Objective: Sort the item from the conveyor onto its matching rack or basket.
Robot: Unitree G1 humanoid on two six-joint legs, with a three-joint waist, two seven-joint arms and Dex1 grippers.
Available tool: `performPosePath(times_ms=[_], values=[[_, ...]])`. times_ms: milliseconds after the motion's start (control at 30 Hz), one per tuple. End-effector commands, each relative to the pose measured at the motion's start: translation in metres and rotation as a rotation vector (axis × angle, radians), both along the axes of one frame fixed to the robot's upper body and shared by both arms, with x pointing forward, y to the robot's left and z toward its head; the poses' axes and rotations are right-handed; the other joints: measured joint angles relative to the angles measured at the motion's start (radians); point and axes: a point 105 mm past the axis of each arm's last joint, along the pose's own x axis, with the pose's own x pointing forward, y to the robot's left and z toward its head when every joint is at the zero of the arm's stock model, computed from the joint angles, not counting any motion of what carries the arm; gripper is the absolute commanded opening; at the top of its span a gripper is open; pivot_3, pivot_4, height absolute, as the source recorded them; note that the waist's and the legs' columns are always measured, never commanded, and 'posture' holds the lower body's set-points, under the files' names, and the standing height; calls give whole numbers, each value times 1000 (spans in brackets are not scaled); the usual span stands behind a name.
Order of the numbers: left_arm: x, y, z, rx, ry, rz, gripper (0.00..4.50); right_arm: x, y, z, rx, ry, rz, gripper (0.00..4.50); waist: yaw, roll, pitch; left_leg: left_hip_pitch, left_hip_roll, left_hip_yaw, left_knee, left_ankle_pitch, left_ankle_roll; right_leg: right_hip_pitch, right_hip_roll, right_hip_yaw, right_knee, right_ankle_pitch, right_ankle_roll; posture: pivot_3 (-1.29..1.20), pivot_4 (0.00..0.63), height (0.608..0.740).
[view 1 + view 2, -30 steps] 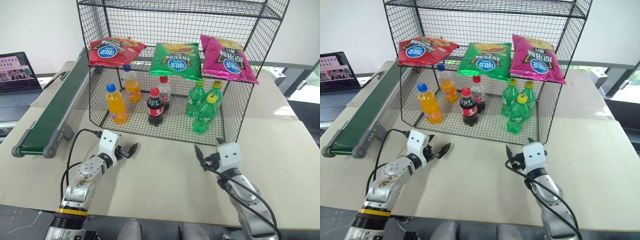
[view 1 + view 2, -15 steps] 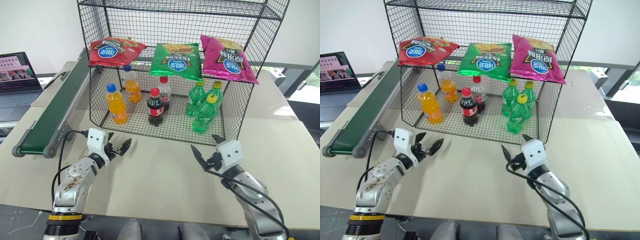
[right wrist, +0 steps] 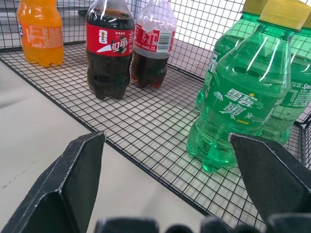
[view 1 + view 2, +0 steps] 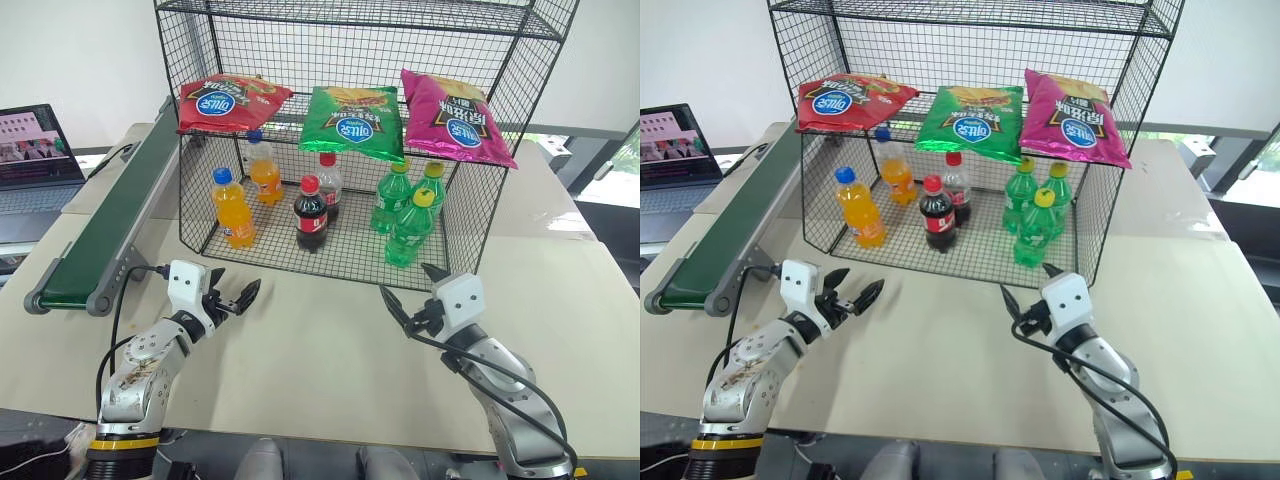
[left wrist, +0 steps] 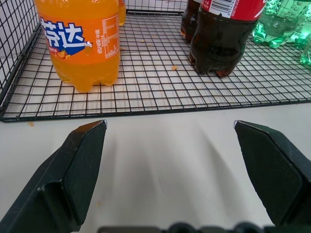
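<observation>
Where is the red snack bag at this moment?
The red snack bag lies on the flat shelf tier, at its left end, beside the green bag.

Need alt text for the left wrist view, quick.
Open left gripper over bare tabletop, facing the wire basket. Inside stand an orange soda bottle and two cola bottles; green bottles at the edge.

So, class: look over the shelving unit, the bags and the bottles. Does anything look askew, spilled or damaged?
Mostly tidy. The magenta bag lies tilted, its lower corner jutting past the shelf tier. A few small orange crumbs dot the basket floor. All bottles stand upright.
</observation>
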Motion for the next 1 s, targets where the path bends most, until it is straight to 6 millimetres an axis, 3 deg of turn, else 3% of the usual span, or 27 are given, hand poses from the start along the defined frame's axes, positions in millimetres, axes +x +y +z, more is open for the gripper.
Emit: performPosePath(times_ms=[33, 1000], values=[[1, -1, 15, 26, -53, -19, 4474, -4, 4, 17, 13, -61, 20, 4500, 0, 0, 0, 0, 0, 0, 0, 0, 0, 0, 0, 0, 0, 0, 0, 0, 150, 740], [-4, 3, 19, 15, -72, -15, 4474, 1, 12, 20, 21, -73, 44, 4500, 0, 0, 0, 0, 0, 0, 0, 0, 0, 0, 0, 0, 1, 0, 0, 0, 150, 740]])
